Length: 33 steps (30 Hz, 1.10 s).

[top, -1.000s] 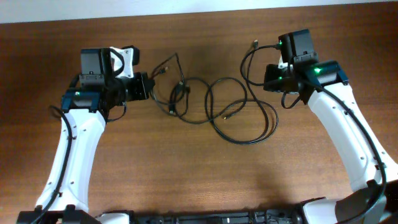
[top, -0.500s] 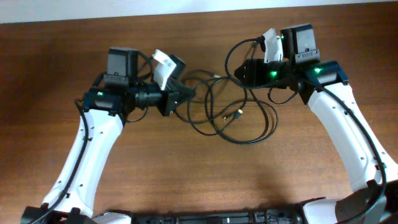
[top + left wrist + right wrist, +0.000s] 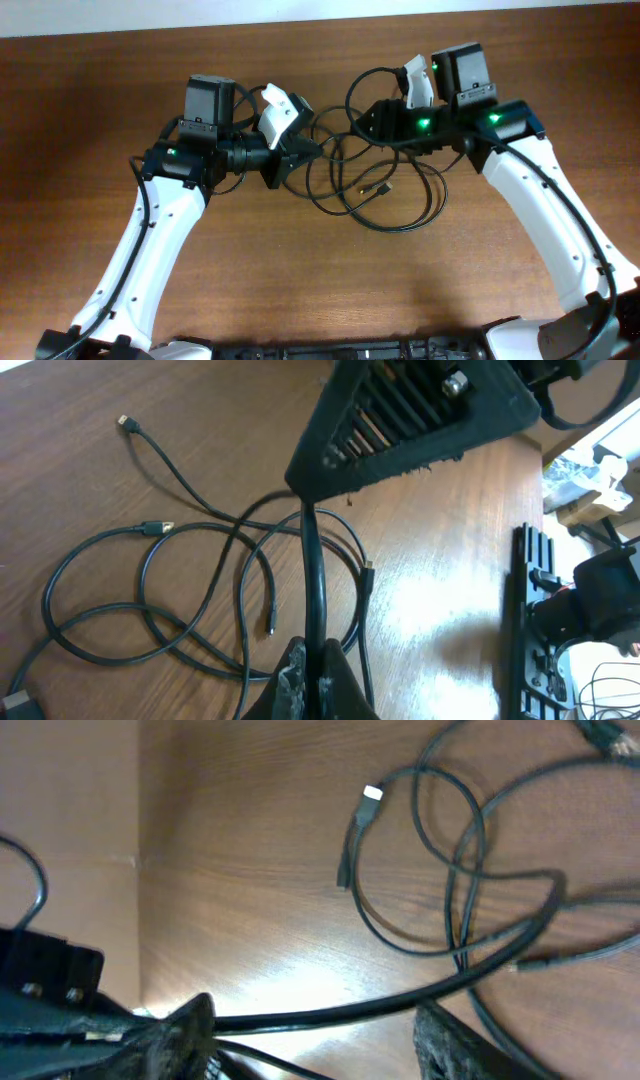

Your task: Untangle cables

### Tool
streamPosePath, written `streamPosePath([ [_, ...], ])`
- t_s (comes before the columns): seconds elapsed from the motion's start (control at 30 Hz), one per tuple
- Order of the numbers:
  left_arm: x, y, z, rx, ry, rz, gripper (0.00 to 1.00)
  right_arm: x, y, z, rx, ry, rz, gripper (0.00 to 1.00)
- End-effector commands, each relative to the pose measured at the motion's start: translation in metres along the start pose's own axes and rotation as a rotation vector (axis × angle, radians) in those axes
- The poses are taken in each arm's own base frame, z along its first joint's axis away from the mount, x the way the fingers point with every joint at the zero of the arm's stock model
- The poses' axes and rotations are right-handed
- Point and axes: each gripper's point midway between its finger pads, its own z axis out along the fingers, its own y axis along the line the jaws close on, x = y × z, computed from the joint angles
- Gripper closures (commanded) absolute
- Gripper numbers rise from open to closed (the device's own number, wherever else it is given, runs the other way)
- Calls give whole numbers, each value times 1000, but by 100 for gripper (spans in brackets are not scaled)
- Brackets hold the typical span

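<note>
Several thin black cables (image 3: 385,195) lie in overlapping loops on the wooden table between my two arms. My left gripper (image 3: 302,155) is shut on one cable strand (image 3: 312,575), which runs loose from its jaws (image 3: 315,660) and between the open fingers of my right gripper (image 3: 400,420). My right gripper (image 3: 368,118) hangs just right of the left one; its fingers (image 3: 315,1035) stand apart with a thick strand (image 3: 400,1000) crossing between them. More loops (image 3: 400,935) and a silver-tipped plug (image 3: 372,792) lie below it. A small loop (image 3: 355,90) rises behind the right gripper.
The table's far edge (image 3: 300,12) runs along the top of the overhead view. A black rail and arm base (image 3: 535,610) stand at the near side. Both white arms (image 3: 150,250) reach in from the front corners.
Both grippers have moved inward toward each other over the cable bundle, the left to the right and the right to the left. The small loop by the right gripper shifted left with it.
</note>
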Motion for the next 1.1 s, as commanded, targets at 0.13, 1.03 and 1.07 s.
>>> streamPosePath([
  [0.13,-19,-11,-13,-12,-47,80,100,-7,-27,5,148,-51,143,33],
  [1.03,-14,-15,-16,-36,-21,68,100,-18,-7,27,-10,-14,586,63],
  [1.07,-14,-15,-16,-35,-21,67,100,-20,-10,27,4,-30,586,68],
])
